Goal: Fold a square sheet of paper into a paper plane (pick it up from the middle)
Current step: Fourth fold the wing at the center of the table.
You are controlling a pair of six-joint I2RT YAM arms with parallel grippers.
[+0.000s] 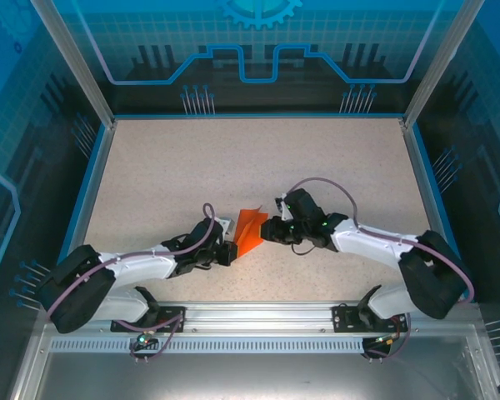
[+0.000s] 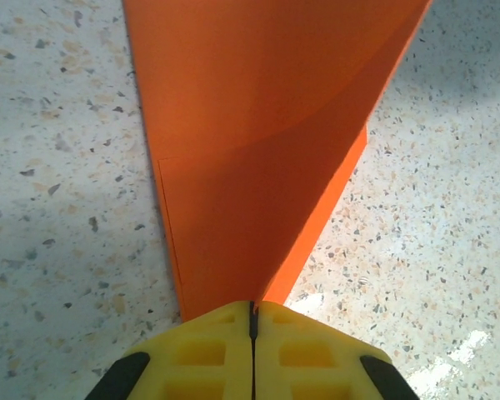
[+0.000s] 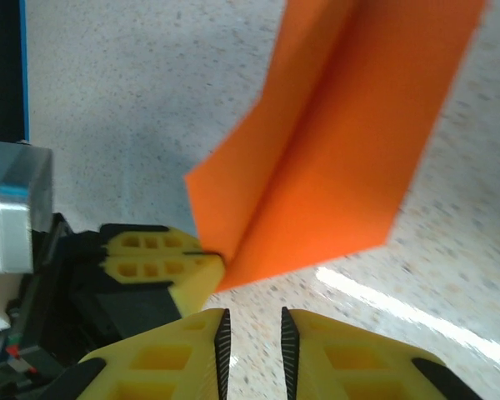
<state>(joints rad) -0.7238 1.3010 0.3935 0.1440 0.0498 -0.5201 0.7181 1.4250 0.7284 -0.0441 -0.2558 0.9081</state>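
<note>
The orange paper (image 1: 251,231), folded into a creased wedge, lay between the two arms at the near middle of the counter (image 1: 233,158). Its long axis ran diagonally. The narrow end pointed near-left, clamped in the left tool (image 2: 252,312), and the wide end pointed far-right. The right tool (image 3: 252,325) hovered just beside it, slightly parted and empty.

Orange paper (image 2: 258,125) smooth, matt; table (image 2: 50,167) speckled, stone-like, faintly glossy; left pincer fingers (image 2: 204,350) matt plastic.
</note>
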